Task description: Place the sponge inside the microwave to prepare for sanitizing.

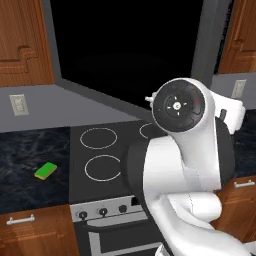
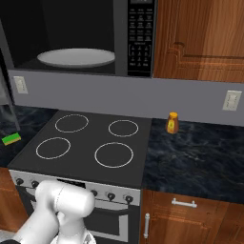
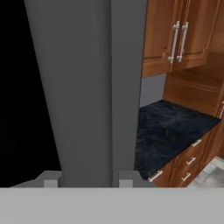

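- Microwave (image 2: 76,43) door swung open; sponge (image 1: 45,171) untouched on counter; claw (image 3: 85,178) open at door edge, empty
- Next: back off, descend onto sponge

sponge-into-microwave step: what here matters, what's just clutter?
Matters:
sponge, on the counter left of the stove
microwave, door open, white plate inside

Clutter:
orange bottle
stove
wall outlets

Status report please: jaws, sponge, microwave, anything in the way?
Jaws open, holding nothing. Sponge lies on the counter left of the stove, untouched. Microwave door open, white plate bare. Nothing blocks the sponge.
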Controlling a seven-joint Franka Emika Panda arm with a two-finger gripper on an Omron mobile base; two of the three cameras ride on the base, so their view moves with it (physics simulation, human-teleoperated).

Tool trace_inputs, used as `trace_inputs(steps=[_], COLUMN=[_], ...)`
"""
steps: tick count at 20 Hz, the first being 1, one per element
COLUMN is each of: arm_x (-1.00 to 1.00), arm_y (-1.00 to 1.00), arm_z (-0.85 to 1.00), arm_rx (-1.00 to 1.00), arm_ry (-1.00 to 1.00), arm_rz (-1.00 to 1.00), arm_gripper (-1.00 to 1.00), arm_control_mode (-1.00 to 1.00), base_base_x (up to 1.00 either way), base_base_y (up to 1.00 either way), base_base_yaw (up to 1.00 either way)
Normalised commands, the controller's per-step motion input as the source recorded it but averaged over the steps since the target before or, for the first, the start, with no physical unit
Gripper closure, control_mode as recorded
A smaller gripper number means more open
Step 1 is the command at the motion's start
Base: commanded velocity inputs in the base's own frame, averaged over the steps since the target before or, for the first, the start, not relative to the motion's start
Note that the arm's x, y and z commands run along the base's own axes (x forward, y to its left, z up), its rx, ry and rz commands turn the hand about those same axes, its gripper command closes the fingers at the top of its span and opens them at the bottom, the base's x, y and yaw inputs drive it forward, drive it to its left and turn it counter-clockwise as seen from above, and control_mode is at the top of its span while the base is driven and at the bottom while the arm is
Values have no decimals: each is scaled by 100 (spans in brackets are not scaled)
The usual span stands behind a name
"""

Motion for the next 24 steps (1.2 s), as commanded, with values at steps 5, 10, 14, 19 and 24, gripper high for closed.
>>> trace_inputs(steps=[5,10,14,19,24], arm_x=[-47,-6,0,0,0], arm_y=[78,58,32,1,5], arm_z=[-24,0,0,0,0], arm_rx=[-1,0,0,0,0], arm_ry=[0,0,-1,0,-2], arm_rz=[-10,-10,-3,0,0], arm_gripper=[100,-100,-100,-100,-100], arm_control_mode=[-100,-100,-100,-100,-100], base_base_x=[0,0,0,0,0], base_base_y=[0,0,0,0,0], base_base_yaw=[0,0,0,0,0])
